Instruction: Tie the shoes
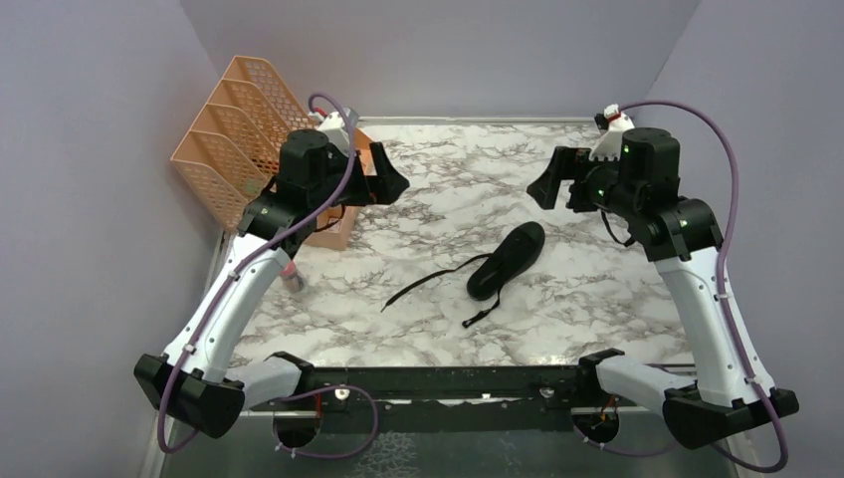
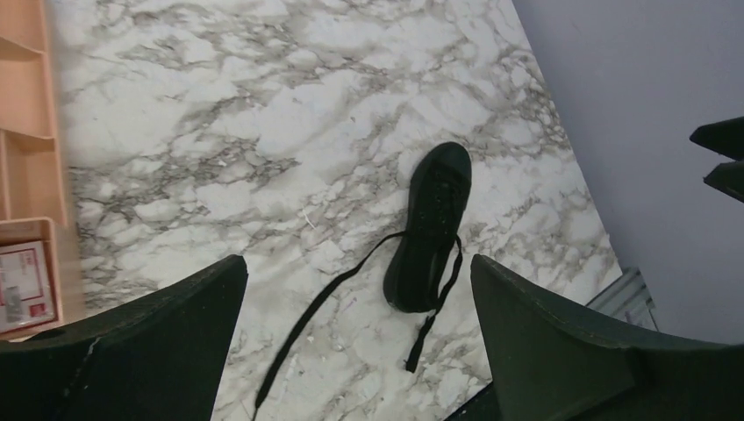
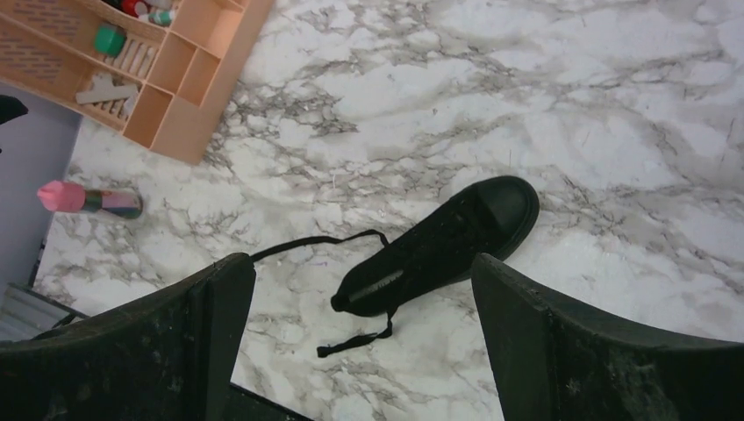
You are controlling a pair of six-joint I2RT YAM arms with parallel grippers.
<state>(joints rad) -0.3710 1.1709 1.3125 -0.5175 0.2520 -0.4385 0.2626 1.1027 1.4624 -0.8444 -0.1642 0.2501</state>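
A single black low-cut shoe (image 1: 510,258) lies on the marble table, right of centre, toe toward the far right. It also shows in the left wrist view (image 2: 430,230) and the right wrist view (image 3: 439,247). Its laces are untied: a long lace (image 1: 428,281) trails left across the table, a short lace (image 1: 483,314) trails toward the near edge. My left gripper (image 1: 390,175) is open and empty, raised high at the far left. My right gripper (image 1: 549,184) is open and empty, raised high above and beyond the shoe.
An orange mesh file organizer (image 1: 239,129) stands at the far left, with a low orange compartment tray (image 3: 175,66) holding small items beside it. A pink-capped tube (image 3: 88,200) lies near the table's left edge. The table's near edge meets a black rail (image 1: 448,383).
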